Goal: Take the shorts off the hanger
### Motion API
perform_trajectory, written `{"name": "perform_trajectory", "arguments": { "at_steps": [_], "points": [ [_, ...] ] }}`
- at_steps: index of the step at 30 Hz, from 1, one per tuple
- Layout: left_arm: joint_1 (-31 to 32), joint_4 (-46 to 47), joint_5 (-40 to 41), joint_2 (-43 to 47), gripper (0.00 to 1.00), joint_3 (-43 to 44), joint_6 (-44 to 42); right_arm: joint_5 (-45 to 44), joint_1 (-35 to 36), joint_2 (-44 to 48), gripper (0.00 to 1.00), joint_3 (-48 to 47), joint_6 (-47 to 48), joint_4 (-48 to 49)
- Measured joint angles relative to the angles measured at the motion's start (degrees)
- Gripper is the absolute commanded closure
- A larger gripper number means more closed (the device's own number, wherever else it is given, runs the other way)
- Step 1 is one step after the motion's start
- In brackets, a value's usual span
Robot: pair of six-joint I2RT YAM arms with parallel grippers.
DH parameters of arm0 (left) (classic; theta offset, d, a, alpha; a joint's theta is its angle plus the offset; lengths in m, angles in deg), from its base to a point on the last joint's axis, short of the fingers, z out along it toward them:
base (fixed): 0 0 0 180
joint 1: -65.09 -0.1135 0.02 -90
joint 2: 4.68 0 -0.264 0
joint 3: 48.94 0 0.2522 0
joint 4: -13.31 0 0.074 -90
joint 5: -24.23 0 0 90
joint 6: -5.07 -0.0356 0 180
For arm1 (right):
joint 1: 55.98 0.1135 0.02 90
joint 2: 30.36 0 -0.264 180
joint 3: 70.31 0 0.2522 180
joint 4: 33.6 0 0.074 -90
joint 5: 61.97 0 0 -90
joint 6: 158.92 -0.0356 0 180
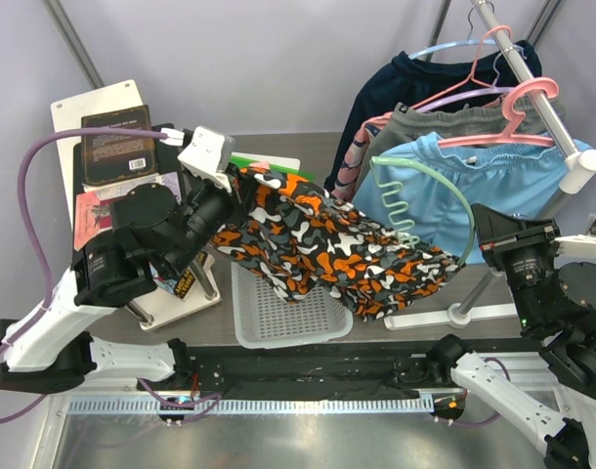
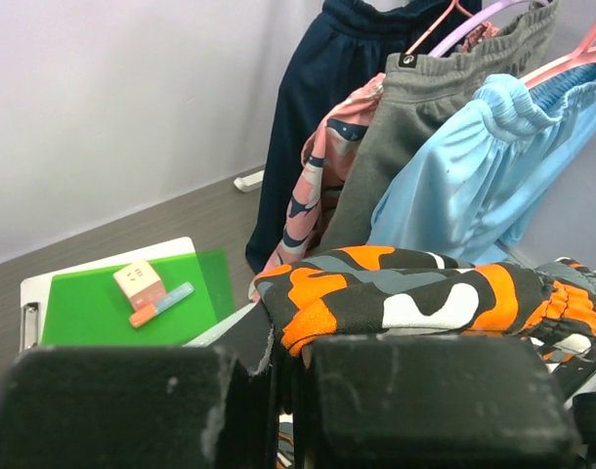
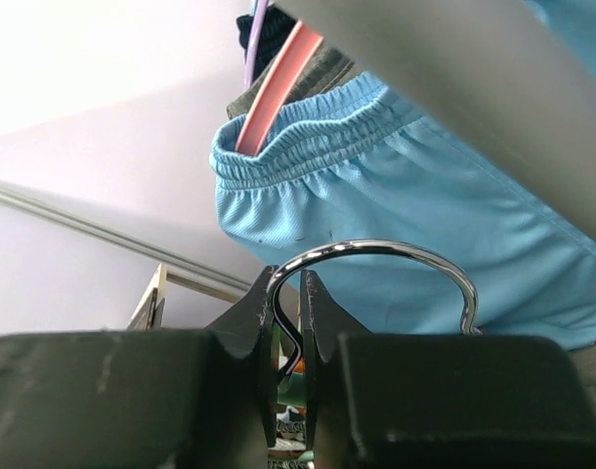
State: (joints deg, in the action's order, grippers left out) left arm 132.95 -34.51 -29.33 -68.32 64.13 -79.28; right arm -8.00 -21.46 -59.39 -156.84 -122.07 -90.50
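The orange, black, white and grey camouflage shorts (image 1: 327, 244) stretch between my two arms above the table. My left gripper (image 1: 236, 188) is shut on one edge of them, and the cloth shows pinched between my jaws in the left wrist view (image 2: 396, 293). The other end of the shorts hangs at a pale green hanger (image 1: 415, 191). My right gripper (image 1: 479, 234) is shut on that hanger's metal hook (image 3: 376, 251). The light blue shorts (image 1: 493, 171) hang on a pink hanger (image 1: 513, 122) on the rack and also show in the right wrist view (image 3: 405, 215).
A white mesh basket (image 1: 288, 318) lies under the camouflage shorts. Grey shorts (image 1: 445, 122), a dark navy garment (image 1: 415, 73) and a pink patterned garment (image 1: 352, 156) hang on the metal rack pole (image 1: 532, 78). A clipboard with a green sheet (image 2: 122, 298) and a book (image 1: 117, 142) lie at left.
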Motion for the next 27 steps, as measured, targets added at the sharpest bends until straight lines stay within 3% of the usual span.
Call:
{"name": "perform_trajectory", "arguments": {
  "at_steps": [6, 16, 23, 27],
  "points": [
    [-0.1, 0.0, -4.1, -0.3, 1.0, 0.2, 3.1, 2.9, 0.0, -2.4, 0.99, -0.3, 0.4, 2.2],
    [-0.4, 1.7, -12.8, -10.5, 1.0, 5.7, 6.0, 12.6, -0.3, -8.7, 0.99, 0.4, -7.0, 13.4],
    [-0.4, 2.8, -13.5, -11.2, 1.0, 5.8, 5.7, 17.9, -0.2, -15.6, 0.99, -5.2, -7.1, 17.7],
    [-0.5, 3.1, -13.1, -11.2, 1.0, 6.6, 4.2, 17.3, -0.2, -13.1, 0.99, -5.9, -5.5, 17.8]
  ]
}}
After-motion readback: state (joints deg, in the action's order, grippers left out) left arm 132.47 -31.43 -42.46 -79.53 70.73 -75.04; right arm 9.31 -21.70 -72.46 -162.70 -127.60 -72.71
